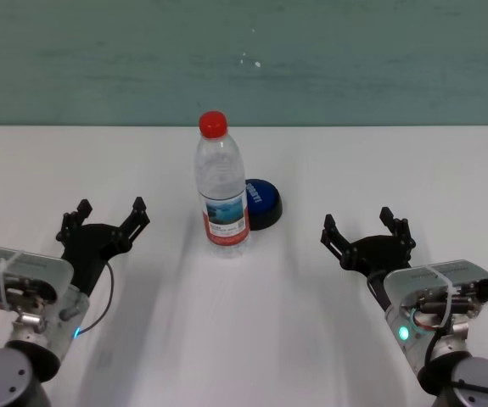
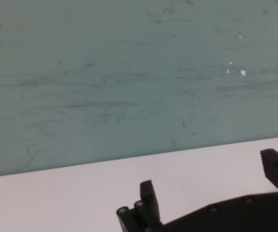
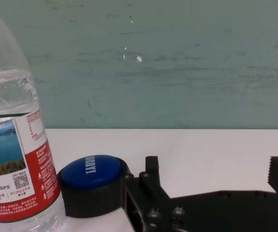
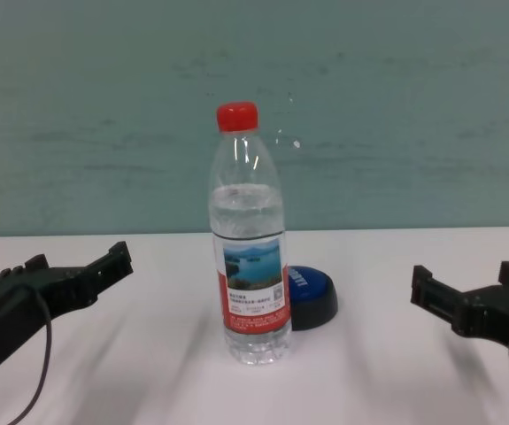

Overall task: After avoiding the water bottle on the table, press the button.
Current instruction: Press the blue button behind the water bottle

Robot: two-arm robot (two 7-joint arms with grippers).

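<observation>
Bottle (image 1: 223, 188) upright mid-desk (image 1: 396, 170), water nearly to the shoulder: probably top-heavy, thin-walled and slick, easy to topple with a sideways knock. Not for gripping; best skirted. Button (image 1: 261, 202) just behind and to the right of bottle, touching or nearly so, half hidden in the chest view. Low, broad, rigid dome on black base; likely takes a straight downward push on the crown. Right gripper (image 1: 367, 231) nearer, low over desk, jaws apart, empty. Left gripper (image 1: 108, 218) likewise parted and empty, left of bottle.
</observation>
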